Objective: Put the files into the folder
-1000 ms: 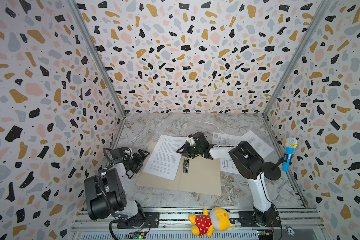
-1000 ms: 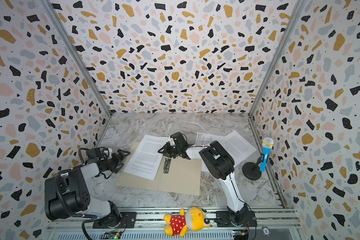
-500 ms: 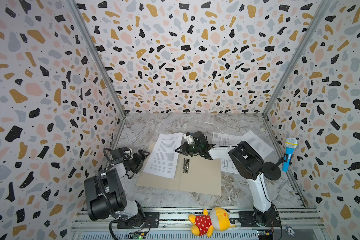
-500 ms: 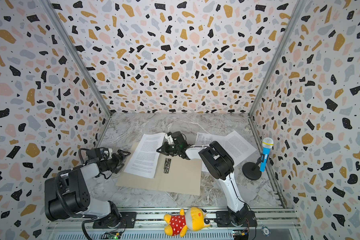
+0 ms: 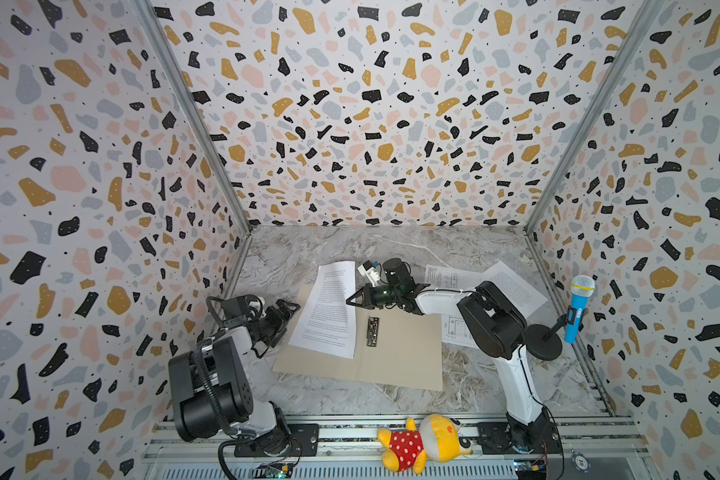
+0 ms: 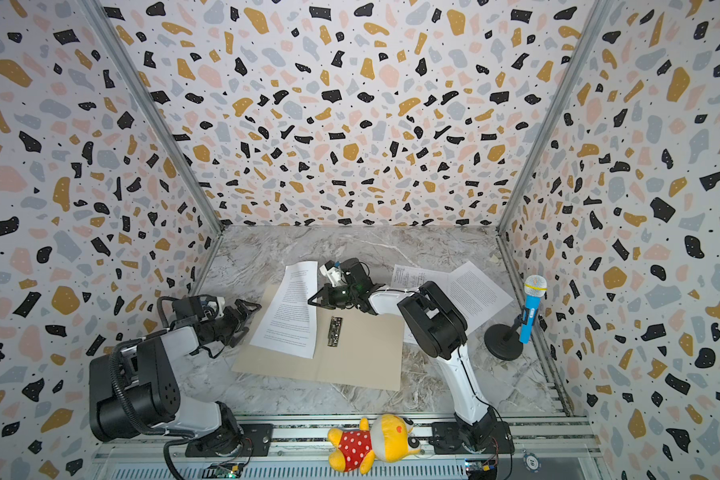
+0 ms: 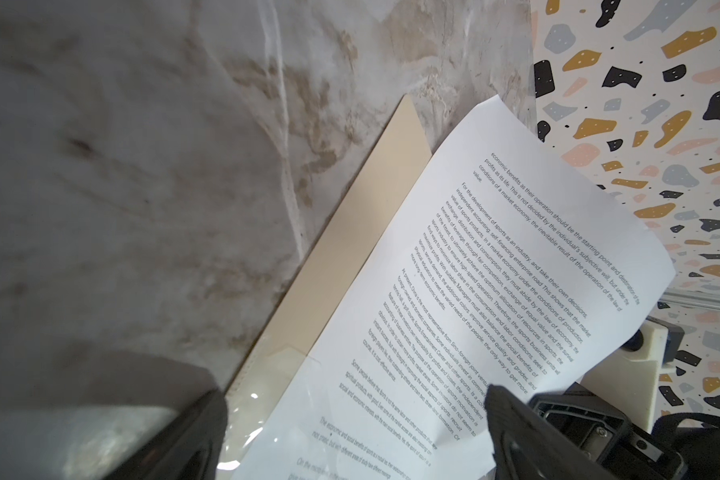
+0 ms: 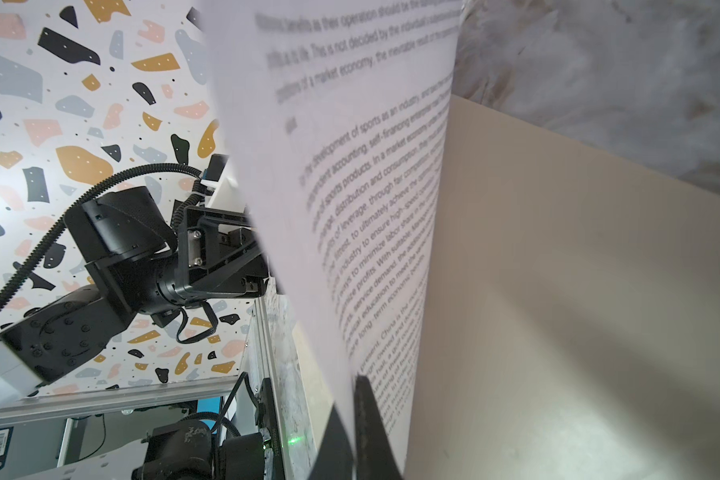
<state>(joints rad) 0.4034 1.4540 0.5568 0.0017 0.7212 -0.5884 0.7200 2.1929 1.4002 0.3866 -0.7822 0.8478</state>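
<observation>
**Right tool closed on the first sheet's edge**

1. Left tool (image 5: 285, 321): low beside the folder's left edge, jaws wide apart and empty. It had not moved over the last second.
2. Printed sheet (image 5: 331, 311): on the folder's left leaf, its far end overhanging onto the tabletop (image 5: 308, 245). Its right edge had newly lifted off the card, and my right wrist view showed it curling upward.
3. Folder (image 5: 400, 357): open flat on the tabletop. The clip (image 5: 373, 331) at the spine was bare, with no paper under it.
4. Right tool (image 5: 352, 300): a second before, it stood partly open at that sheet's right edge. It had since slid a little left and closed fully, pinching the edge.
5. Drawing sheet (image 5: 447, 277) and second printed sheet (image 5: 516, 286): overlapping on the tabletop to the right of the folder, untouched.

Assessment: I judged the grip taken, so this sheet could now be squared onto its leaf. Two files remained outside the folder.
</observation>
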